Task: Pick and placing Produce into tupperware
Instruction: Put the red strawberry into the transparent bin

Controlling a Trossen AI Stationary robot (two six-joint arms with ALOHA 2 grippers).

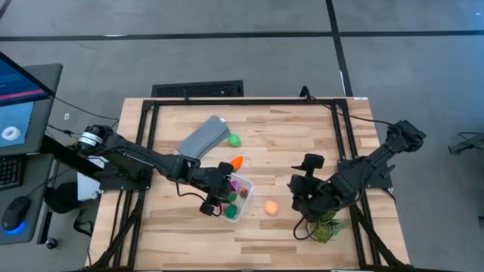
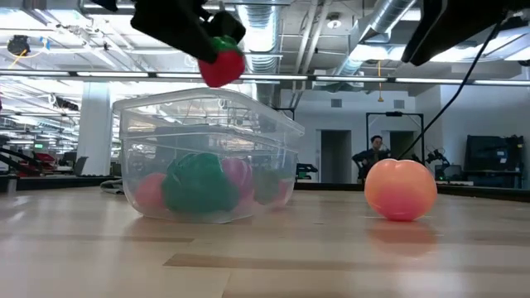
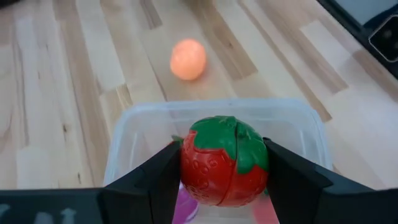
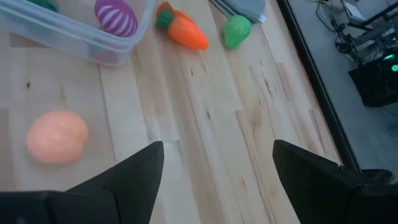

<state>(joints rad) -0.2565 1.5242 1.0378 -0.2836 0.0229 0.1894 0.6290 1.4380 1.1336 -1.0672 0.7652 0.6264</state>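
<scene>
Left gripper (image 3: 225, 180) gripping a strawberry (image 3: 224, 160) above the tupperware (image 3: 149, 124), right gripper (image 4: 217, 168) hovering wide, holding nothing, near the orange ball (image 4: 57, 137)

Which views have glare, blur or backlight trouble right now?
Low view: bright ceiling lights backlight the scene, so the arms read as silhouettes, and the tupperware wall smears the produce inside. Left wrist view: the strawberry in the left end effector is sharp; the orange ball beyond is soft. High view: even light.

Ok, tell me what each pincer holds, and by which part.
Left pincer grips the red strawberry by its sides, above the tupperware. Right pincer stands open, holding nothing.
</scene>
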